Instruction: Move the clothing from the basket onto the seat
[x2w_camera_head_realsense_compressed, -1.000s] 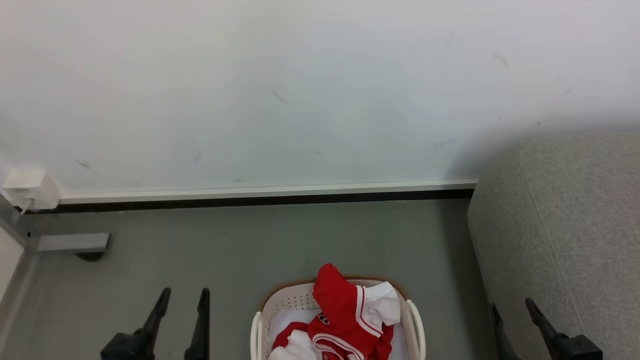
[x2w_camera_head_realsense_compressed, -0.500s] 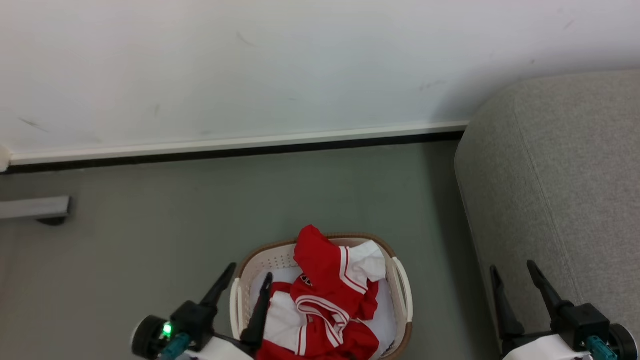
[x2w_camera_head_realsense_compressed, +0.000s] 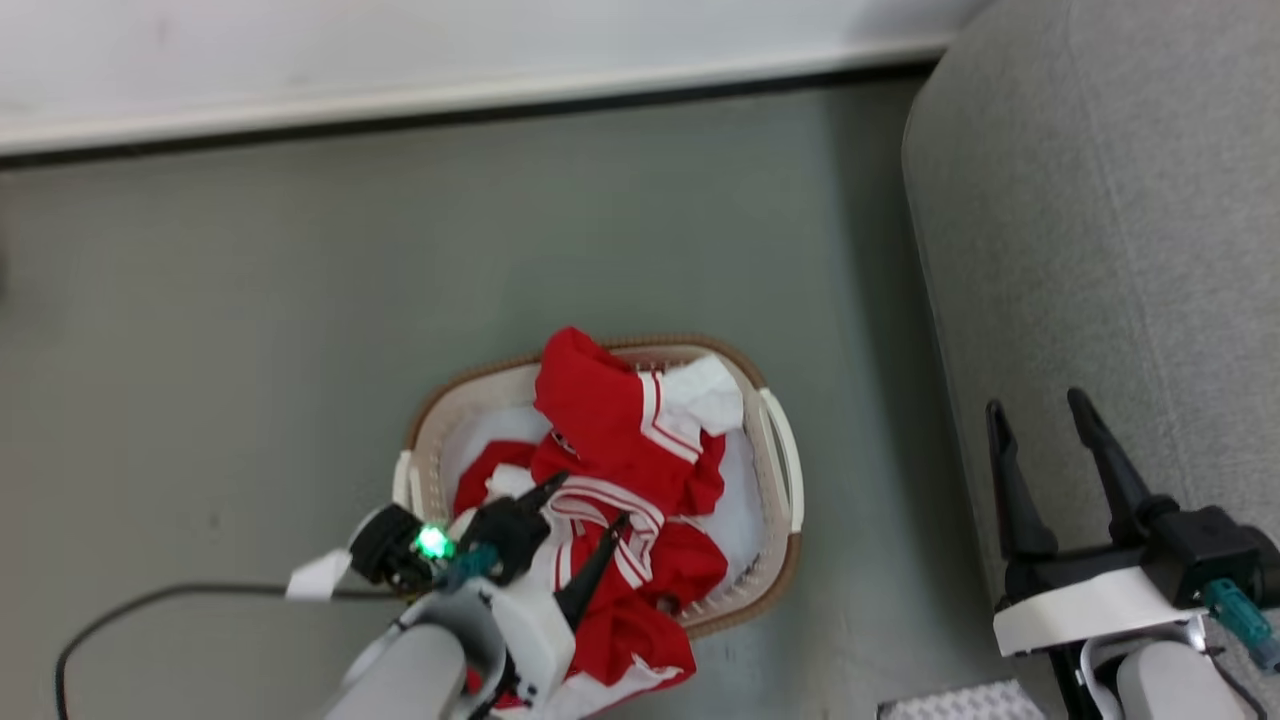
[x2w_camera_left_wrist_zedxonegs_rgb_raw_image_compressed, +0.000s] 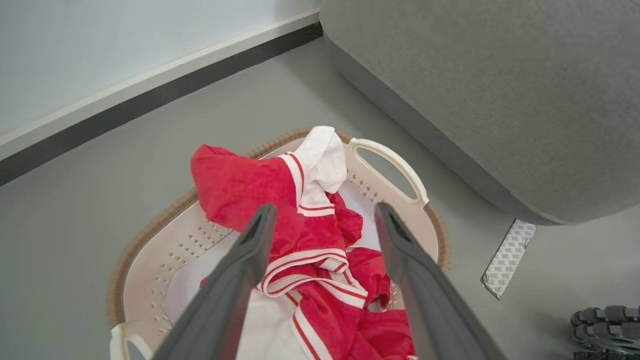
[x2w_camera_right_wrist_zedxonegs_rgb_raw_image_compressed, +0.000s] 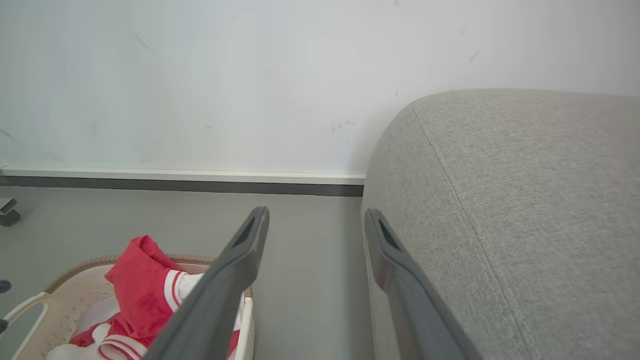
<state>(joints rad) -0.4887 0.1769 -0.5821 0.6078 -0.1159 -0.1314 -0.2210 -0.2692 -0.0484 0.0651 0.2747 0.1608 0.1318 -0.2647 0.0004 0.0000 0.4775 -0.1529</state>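
At lower centre, the left gripper (x2w_camera_head_realsense_compressed: 590, 502), fingers spread, is hovering over clothing (x2w_camera_head_realsense_compressed: 600, 410) in the basket (x2w_camera_head_realsense_compressed: 783, 470); the right gripper (x2w_camera_head_realsense_compressed: 1035, 402) is likewise spread.

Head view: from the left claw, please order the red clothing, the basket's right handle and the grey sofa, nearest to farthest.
1. Red clothing, directly beneath the left claw.
2. Basket's right handle, to the claw's right.
3. Grey sofa, farther right, beyond that handle.
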